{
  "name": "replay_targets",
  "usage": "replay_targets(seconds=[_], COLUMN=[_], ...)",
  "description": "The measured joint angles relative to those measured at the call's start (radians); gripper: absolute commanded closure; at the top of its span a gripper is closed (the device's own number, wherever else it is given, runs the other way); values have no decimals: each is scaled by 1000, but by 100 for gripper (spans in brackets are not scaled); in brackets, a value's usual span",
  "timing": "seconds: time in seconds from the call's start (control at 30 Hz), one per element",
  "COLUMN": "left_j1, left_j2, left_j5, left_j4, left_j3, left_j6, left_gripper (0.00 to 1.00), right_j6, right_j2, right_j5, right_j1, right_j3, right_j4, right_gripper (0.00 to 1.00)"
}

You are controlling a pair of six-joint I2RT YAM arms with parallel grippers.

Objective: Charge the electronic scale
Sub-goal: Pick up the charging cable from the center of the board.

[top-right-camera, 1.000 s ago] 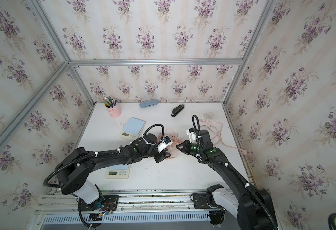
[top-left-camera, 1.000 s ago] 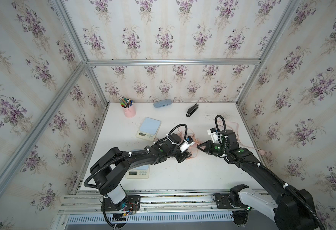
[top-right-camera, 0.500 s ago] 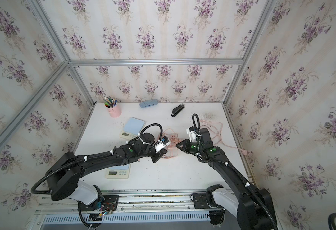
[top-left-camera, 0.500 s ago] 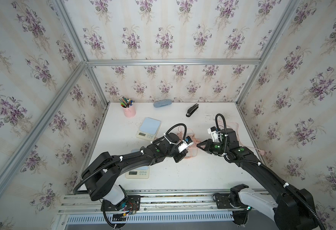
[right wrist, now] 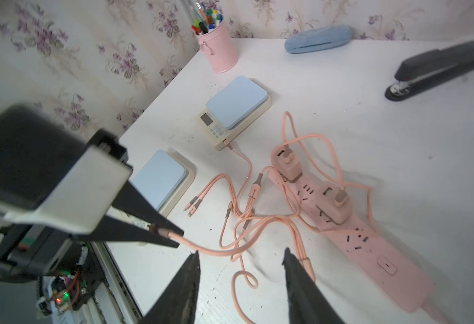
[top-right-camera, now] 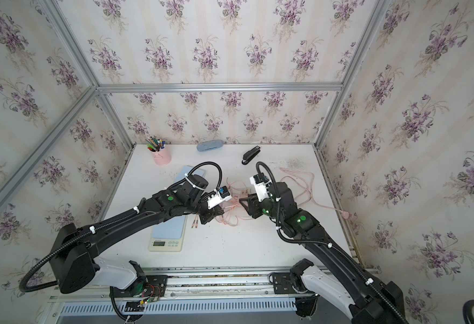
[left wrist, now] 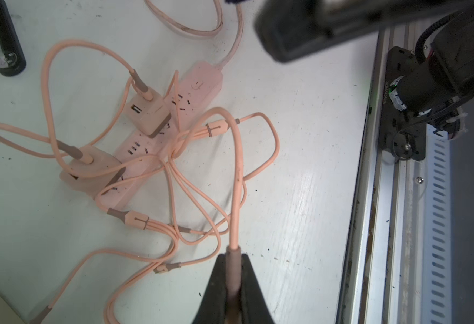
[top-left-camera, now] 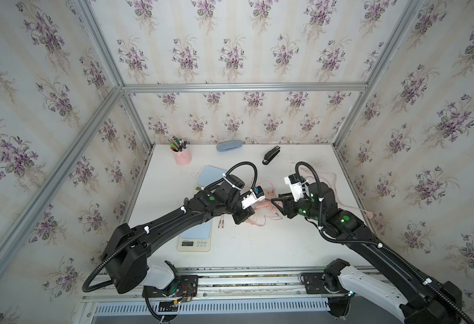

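Two electronic scales with pale blue tops lie at the table's left. The near scale [top-left-camera: 195, 238] shows its display and is half under my left arm. The far scale [right wrist: 237, 103] has a pink cable plugged into its side. A pink power strip [right wrist: 370, 246] with two chargers lies mid-table in a tangle of pink cables [left wrist: 191, 196]. My left gripper [left wrist: 233, 269] is shut on the brown plug end [left wrist: 233, 261] of one cable, held a little above the table. Facing it, my right gripper [right wrist: 241, 251] stands open above the cable loops, holding nothing.
A pink pen cup [top-left-camera: 182, 157], a blue case [top-left-camera: 229, 146] and a black stapler [top-left-camera: 271, 154] stand along the back. Loose cable plugs [top-left-camera: 221, 223] lie beside the near scale. Flowered walls close three sides; a metal rail [top-left-camera: 230, 277] runs along the front.
My left gripper has closed on the cable's plug end. My right gripper, shut a second ago, has opened and let the cable go. Both arms have visibly shifted.
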Motion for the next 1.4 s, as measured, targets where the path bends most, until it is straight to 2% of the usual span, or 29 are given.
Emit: replay_targets(seconds=[0.2, 0.4, 0.57, 0.73, 0.9, 1.0, 1.1, 1.17, 1.2, 1.23, 1.27, 1.3, 1.33, 1.4], left_j1=[60, 95, 104, 107, 117, 125, 130, 130, 132, 132, 132, 135, 140, 165], left_j2=[-51, -68, -64, -50, -42, -41, -41, -41, -42, -43, -47, -54, -66, -96], left_j5=[115, 199, 242, 259, 283, 302, 317, 317, 315, 312, 311, 310, 307, 282], left_j4=[-107, -164, -188, -201, -206, -208, -211, -214, -216, -218, -220, -222, -220, -210], left_j3=[15, 14, 13, 15, 19, 19, 19, 22, 23, 23, 23, 25, 28, 28], left_j6=[7, 9, 11, 10, 9, 8, 6, -3, -7, -13, -17, -21, -34, -72], left_gripper=[100, 100, 100, 100, 100, 99, 99, 97, 93, 81, 60, 47, 39, 35], right_j6=[-250, -455, -579, -691, -782, -824, -848, -857, -860, -864, -865, -864, -861, -857], right_j2=[6, 56, 115, 180, 203, 213, 233, 248, 256, 261, 263, 264, 264, 259], right_j5=[214, 321, 367, 372, 350, 332, 315, 304, 300, 296, 291, 286, 278, 267], right_j1=[200, 282, 316, 365, 372, 376, 378, 378, 377, 376, 377, 378, 378, 378], right_j3=[-32, -30, 0, 26, 30, 29, 41, 52, 56, 58, 58, 58, 57, 51], right_j4=[89, 136, 166, 171, 171, 174, 174, 172, 171, 171, 171, 166, 163, 153], right_gripper=[50, 49, 50, 50, 52, 65, 99, 100, 100, 100, 100, 100, 100, 100])
